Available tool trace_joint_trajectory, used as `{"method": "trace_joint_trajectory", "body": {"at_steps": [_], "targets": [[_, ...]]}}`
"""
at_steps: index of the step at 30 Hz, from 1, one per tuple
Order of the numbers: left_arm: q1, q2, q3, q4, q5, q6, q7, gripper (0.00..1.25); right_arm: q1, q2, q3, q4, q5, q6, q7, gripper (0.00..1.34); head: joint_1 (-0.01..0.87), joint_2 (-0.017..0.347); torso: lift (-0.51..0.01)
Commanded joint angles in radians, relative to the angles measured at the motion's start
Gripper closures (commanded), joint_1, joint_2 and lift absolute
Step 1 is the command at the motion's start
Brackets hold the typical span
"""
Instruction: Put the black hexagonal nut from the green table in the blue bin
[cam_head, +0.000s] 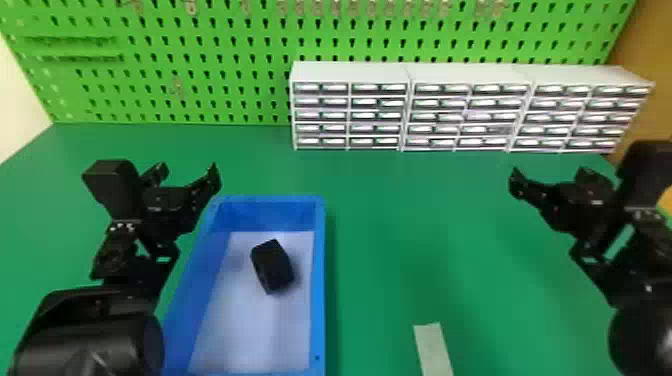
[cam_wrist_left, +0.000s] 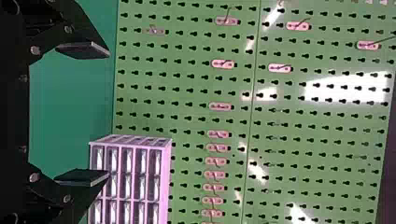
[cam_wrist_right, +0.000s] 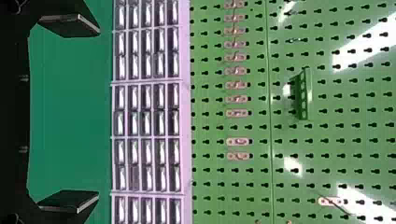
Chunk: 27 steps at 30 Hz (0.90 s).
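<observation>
The black hexagonal nut (cam_head: 272, 266) lies in the blue bin (cam_head: 318, 300) on the desk (cam_head: 400, 225); my left pincer (cam_head: 189, 169) gapes near the bin, my right pincer (cam_head: 549, 174) well apart

Both arms are black; the left arm (cam_head: 85, 340) has a broad, rounded casing with a soft sheen; the right arm (cam_head: 645, 335) shows a smooth, rounded black casing too; each wrist carries a boxy black housing, with small pale screw heads on the bracket beneath; the left gripper (cam_head: 189, 169) and right gripper (cam_head: 550, 172) are black and angular, with jointed links and small pale marks; their fingers (cam_wrist_left: 84, 50) have flat, dark plates with greyish edges, and round metallic screw heads dot the left gripper's links
</observation>
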Motion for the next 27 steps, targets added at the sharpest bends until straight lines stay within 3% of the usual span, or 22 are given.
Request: {"method": "trace_joint_trajectory", "body": {"at_steps": [1, 8, 27], "targets": [[-0.001, -0.003, 0.001, 0.000, 0.000, 0.000, 0.000, 0.35, 0.040, 0.007, -0.007, 0.000, 0.014, -0.041, 0.000, 0.08, 0.686, 0.051, -0.097], [-0.001, -0.003, 0.003, 0.000, 0.000, 0.000, 0.000, 0.35, 0.086, 0.012, -0.002, -0.014, 0.069, -0.084, 0.000, 0.08, 0.686, 0.051, -0.097], [0.000, -0.003, 0.006, 0.000, 0.005, 0.000, 0.000, 0.36, 0.159, 0.036, 0.010, -0.037, 0.101, -0.135, -0.001, 0.09, 0.686, 0.051, -0.097]]}}
